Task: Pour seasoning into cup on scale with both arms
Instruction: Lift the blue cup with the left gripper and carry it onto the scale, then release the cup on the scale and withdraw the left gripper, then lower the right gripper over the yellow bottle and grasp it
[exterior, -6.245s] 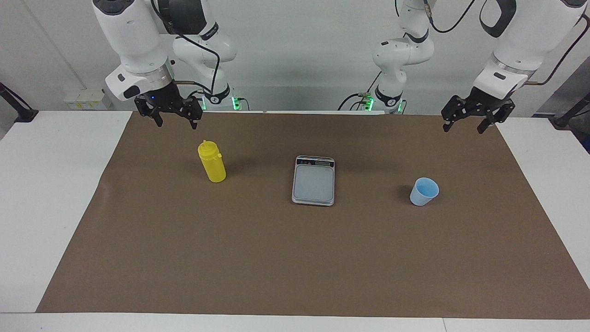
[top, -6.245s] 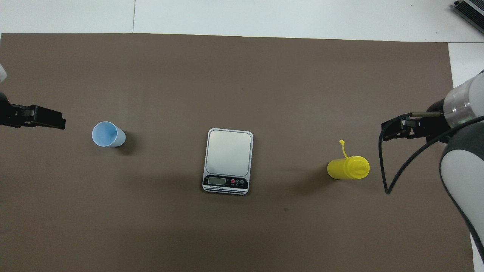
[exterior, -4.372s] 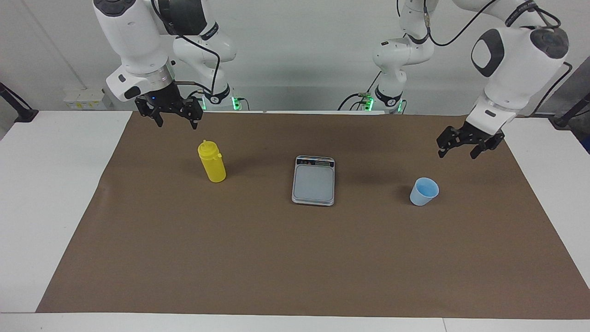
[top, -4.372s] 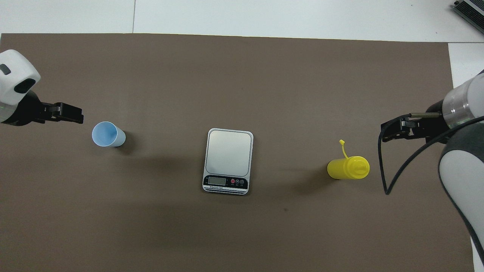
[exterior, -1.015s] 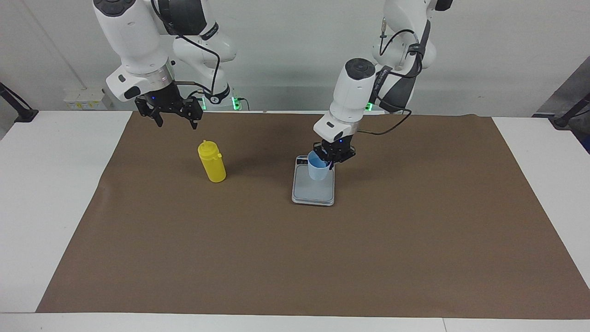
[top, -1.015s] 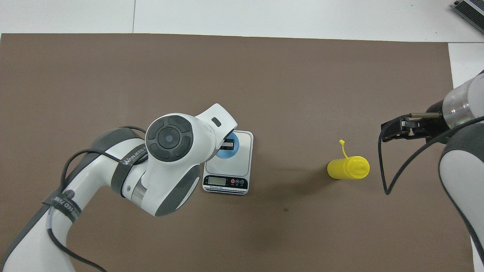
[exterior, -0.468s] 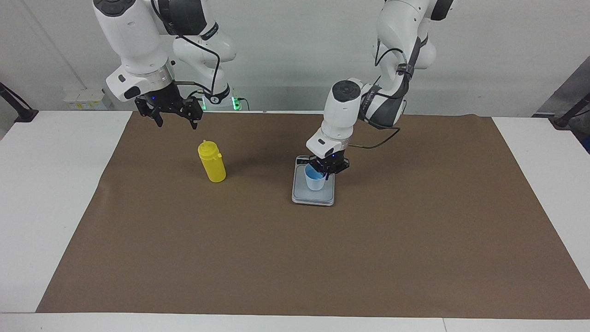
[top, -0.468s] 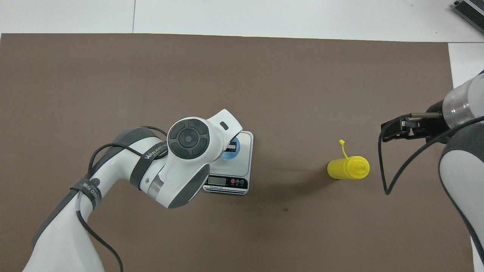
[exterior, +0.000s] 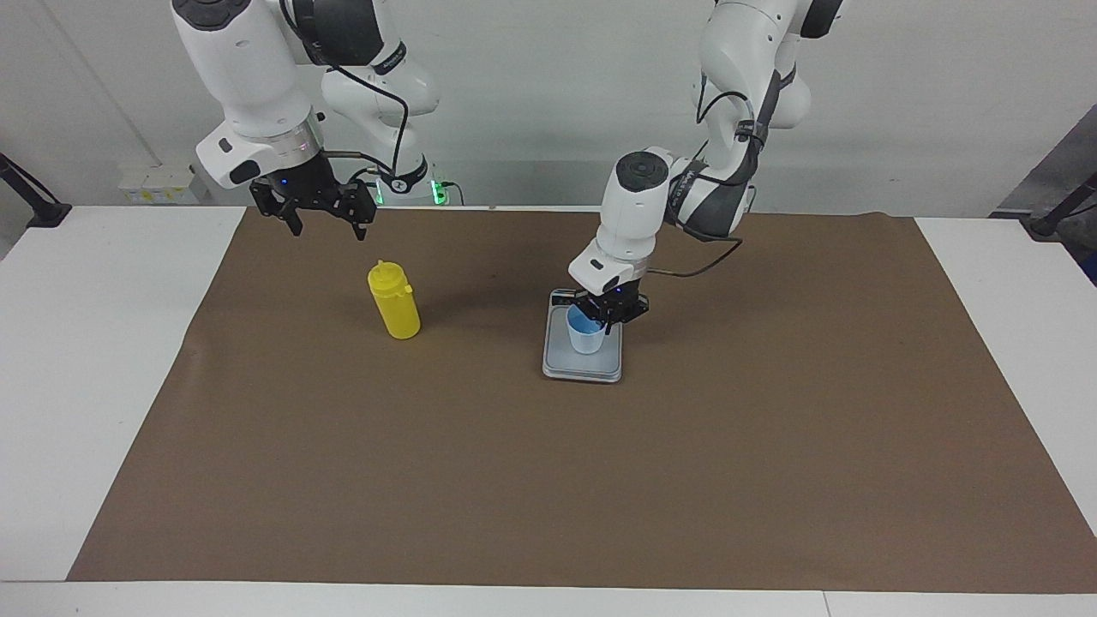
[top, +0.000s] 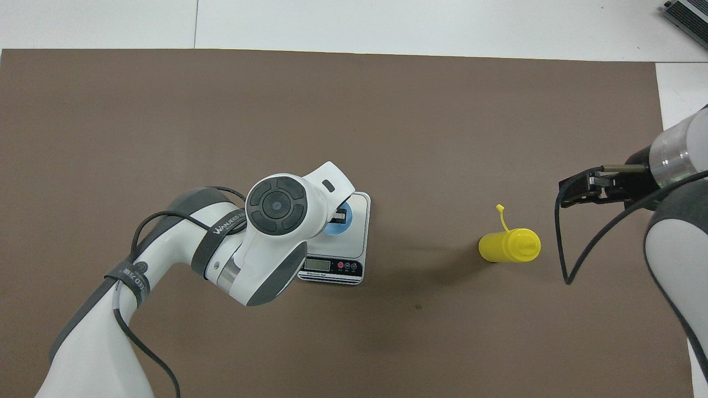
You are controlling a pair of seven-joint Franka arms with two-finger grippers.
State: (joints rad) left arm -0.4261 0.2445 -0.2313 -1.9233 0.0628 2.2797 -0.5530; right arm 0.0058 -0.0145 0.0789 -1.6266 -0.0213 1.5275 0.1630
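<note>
The light blue cup (exterior: 584,341) stands upright on the pale plate of the silver-grey scale (exterior: 591,368) at the middle of the brown mat. My left gripper (exterior: 605,319) is over the scale, shut on the cup's rim at the side toward the left arm's end. In the overhead view the left arm hides most of the cup (top: 332,227) and part of the scale (top: 360,205). The yellow seasoning bottle (exterior: 395,302) stands upright toward the right arm's end, and also shows in the overhead view (top: 510,246). My right gripper (exterior: 327,224) waits open in the air, high over the right arm's end of the mat.
A brown mat (exterior: 548,480) covers most of the white table (exterior: 103,343). The scale's dark display strip (top: 330,266) faces the robots. A grey device (top: 688,14) lies at the table's corner farthest from the robots, at the right arm's end.
My left gripper took the cup from the left arm's end of the mat and set it down on the scale. In the last half second it hardly moved. The right arm stayed still.
</note>
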